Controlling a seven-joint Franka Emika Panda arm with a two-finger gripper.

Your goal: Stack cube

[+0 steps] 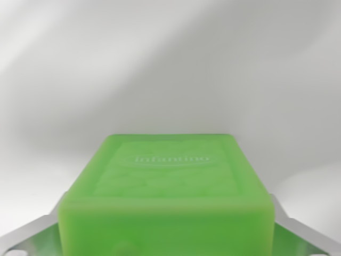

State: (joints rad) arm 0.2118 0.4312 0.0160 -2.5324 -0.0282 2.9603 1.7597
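A bright green cube (168,181) fills the lower middle of the wrist view, very close to the camera. Its top face bears an embossed oval logo. My gripper (168,237) is shut on this cube. A silver metal finger (32,234) presses on its side at the wrist view's left, and another finger (306,234) does so at the right. The cube's lower part runs out of the frame. No second cube is visible.
Behind the cube lies a plain white surface (170,64), blurred, with soft grey shadows. Nothing else shows on it.
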